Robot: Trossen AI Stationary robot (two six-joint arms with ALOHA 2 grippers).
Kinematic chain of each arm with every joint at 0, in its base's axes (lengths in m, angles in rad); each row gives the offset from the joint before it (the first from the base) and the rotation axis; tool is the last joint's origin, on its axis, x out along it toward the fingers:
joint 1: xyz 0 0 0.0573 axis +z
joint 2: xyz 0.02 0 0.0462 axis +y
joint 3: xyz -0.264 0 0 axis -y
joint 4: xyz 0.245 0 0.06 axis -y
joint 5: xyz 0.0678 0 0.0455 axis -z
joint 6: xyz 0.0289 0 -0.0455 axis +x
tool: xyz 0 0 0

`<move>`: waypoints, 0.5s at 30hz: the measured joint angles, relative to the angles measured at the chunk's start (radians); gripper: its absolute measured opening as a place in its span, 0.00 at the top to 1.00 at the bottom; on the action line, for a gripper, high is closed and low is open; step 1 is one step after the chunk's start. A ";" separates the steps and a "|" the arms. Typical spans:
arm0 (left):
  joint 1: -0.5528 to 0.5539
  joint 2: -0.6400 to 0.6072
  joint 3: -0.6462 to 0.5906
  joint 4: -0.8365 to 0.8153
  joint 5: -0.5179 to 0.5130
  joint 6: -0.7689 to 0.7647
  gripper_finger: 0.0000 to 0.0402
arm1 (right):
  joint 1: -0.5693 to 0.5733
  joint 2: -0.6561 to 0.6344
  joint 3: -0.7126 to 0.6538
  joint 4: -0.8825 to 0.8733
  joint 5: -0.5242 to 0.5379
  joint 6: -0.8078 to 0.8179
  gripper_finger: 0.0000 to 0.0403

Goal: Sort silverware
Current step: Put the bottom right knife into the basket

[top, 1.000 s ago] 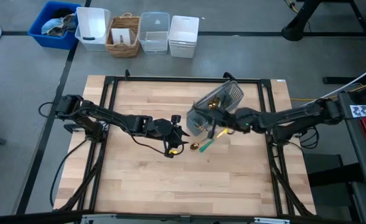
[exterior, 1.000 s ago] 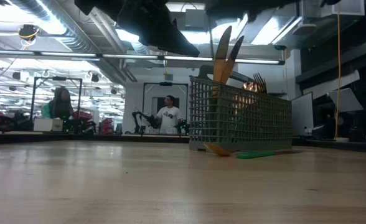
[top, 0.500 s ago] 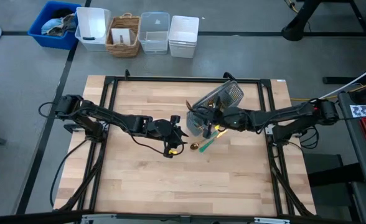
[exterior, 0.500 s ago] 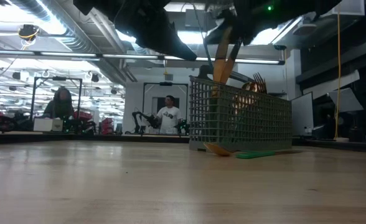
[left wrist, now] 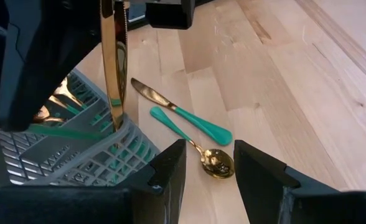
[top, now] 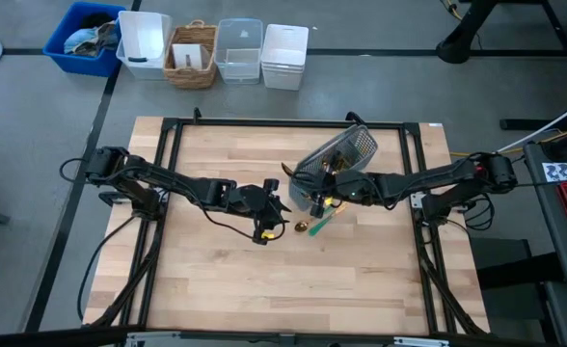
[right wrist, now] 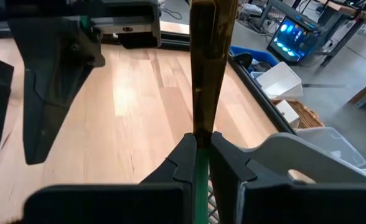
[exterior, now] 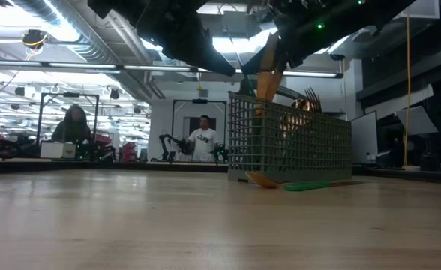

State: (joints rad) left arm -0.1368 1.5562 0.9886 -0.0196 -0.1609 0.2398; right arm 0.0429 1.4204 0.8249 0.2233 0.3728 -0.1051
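Observation:
The grey wire-mesh caddy (top: pixel 346 149) stands on the table right of the middle, with gold and teal silverware inside it (exterior: pixel 307 101). A knife (left wrist: pixel 170 107) and a spoon (left wrist: pixel 198 144) lie on the wood beside the caddy's left end. My right gripper (top: pixel 314 193) hangs over that end, shut on a gold-bladed knife (right wrist: pixel 206 62). My left gripper (left wrist: pixel 209 171) hovers open just left of the caddy, above the table; the spoon's bowl shows beyond its fingers. My right gripper pinches the knife's teal handle (right wrist: pixel 200 163) between its two fingers. The fingers lie along the knife and slant slightly downward from the table's right. The gold blade (left wrist: pixel 112 68) points on past the fingertips out beyond the caddy's left end, and the knife is clear of the table.
Past the table's far edge stand a blue bin (top: pixel 86 34), white tubs (top: pixel 144 43), a wicker basket (top: pixel 192 53) and a clear box (top: pixel 238 48). A black frame (top: pixel 264 123) runs round the tabletop. Bare wood lies toward the near edge. People stand in the room behind.
My right gripper has gone toward the table's left and down, carrying the knife over the caddy's left end and tipping further downward. The caddy and the two pieces on the table have kept their places.

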 joint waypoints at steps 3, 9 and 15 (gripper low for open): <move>0.000 0.000 0.000 0.000 0.000 0.000 0.69 | 0.000 0.000 0.000 -0.009 0.000 0.000 0.92; 0.000 0.000 0.000 0.000 0.000 -0.001 0.69 | 0.000 0.000 0.000 -0.015 0.000 -0.003 0.92; 0.000 0.000 0.000 0.000 0.000 -0.001 0.69 | 0.000 0.000 0.000 -0.019 0.021 -0.004 0.90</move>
State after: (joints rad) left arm -0.1368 1.5562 0.9886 -0.0196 -0.1610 0.2392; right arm 0.0433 1.4200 0.8249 0.2039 0.3936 -0.1089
